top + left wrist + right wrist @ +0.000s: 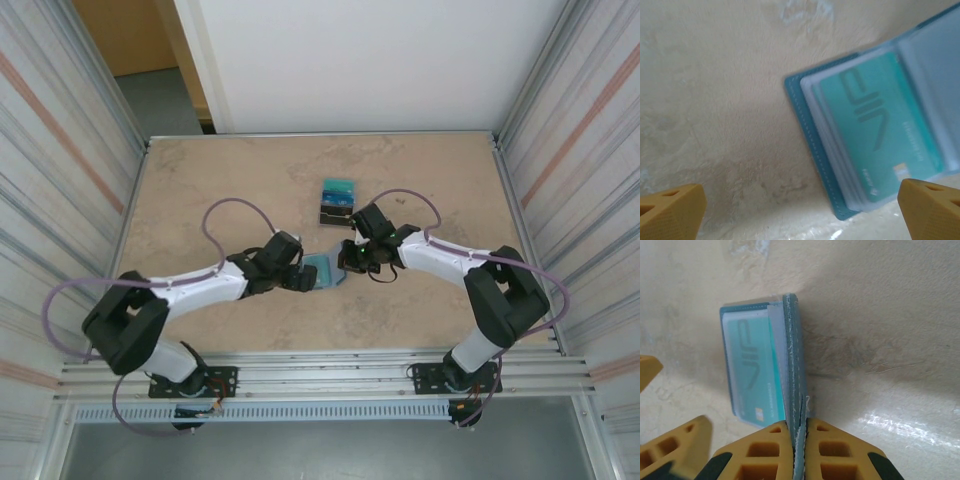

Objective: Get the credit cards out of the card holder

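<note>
The right tool (799, 447) grips the card holder (791, 340) by its cover. The left tool (800, 214) gapes open. The teal card (875, 125) lies ahead-right of it, long axis pointing away.

"Can you read the credit card (880, 125) in the card holder (807, 145)?"

"Only the big letters. The left wrist view is smeared, the small print is mush, and the holder's right leaf runs off the edge."

"Its cover's near edge?"

"Buried between the right gripper (801, 427) pads. From above, that and the left gripper (303, 277) hide only the holder's edges. The cards (338, 187) on the tray (336, 213) beyond it are too small to count."
</note>
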### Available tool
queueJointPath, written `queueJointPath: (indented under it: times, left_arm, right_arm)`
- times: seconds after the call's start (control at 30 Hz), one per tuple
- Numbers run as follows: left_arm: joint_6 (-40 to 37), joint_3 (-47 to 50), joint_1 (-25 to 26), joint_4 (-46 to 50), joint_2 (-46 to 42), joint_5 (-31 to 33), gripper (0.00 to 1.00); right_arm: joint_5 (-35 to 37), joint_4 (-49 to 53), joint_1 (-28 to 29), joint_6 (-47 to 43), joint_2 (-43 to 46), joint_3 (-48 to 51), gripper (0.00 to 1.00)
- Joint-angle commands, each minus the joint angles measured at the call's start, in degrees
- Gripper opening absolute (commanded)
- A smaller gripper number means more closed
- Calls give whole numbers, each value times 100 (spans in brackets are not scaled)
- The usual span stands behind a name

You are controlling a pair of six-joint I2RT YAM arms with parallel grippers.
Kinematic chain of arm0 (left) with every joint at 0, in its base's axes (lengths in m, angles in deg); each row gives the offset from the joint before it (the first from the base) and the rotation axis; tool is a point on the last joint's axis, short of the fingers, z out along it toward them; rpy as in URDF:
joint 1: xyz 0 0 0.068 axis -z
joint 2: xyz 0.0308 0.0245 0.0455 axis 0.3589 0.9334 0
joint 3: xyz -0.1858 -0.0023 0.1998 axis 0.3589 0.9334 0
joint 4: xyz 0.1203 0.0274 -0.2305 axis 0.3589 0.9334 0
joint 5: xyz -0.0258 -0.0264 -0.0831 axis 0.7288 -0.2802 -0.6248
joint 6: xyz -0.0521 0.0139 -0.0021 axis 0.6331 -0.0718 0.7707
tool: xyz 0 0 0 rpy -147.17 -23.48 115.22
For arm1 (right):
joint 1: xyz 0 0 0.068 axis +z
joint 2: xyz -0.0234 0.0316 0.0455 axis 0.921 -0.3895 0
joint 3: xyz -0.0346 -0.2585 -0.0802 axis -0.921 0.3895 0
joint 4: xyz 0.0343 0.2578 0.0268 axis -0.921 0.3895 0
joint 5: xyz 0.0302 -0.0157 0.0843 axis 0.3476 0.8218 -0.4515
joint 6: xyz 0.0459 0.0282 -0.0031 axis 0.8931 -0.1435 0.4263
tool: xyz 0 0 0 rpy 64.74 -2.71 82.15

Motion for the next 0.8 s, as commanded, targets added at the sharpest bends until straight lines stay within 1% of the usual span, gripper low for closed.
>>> queueJointPath:
  times: [0.0, 0.03, 0.13, 0.2, 0.23, 0.27, 0.33, 0.43, 0.6, 0.77]
  left_arm:
    - [-134, -190, -2, -259, 395, 299, 99]
    - [-134, -216, -2, -280, 504, 273, 99]
    - [-109, -315, -1, -279, 783, 244, 99]
    - [-89, -348, 3, -256, 878, 240, 99]
    - [-75, -357, -2, -231, 894, 241, 99]
    - [-58, -348, -2, -206, 899, 242, 99]
    - [-33, -320, -2, -172, 859, 237, 99]
    - [-3, -216, 3, -142, 715, 237, 99]
    - [58, -125, -1, 7, 483, 264, 99]
    - [149, -38, 3, 43, 249, 104, 99]
  right_arm:
    - [180, 85, -7, -4, -79, 76, 7]
    - [205, 111, -10, -3, -80, 83, 8]
    - [316, 212, -32, -2, -56, 92, 18]
    - [460, 339, -47, -26, 5, 103, 27]
    - [561, 436, -68, -43, 40, 102, 35]
    - [651, 531, -93, -60, 75, 110, 41]
    - [799, 647, -140, -105, 166, 133, 44]
    - [916, 709, -255, -161, 295, 213, 45]
    - [1098, 795, -442, -270, 399, 294, 41]
    - [1602, 1196, -547, -404, 311, 210, 29]
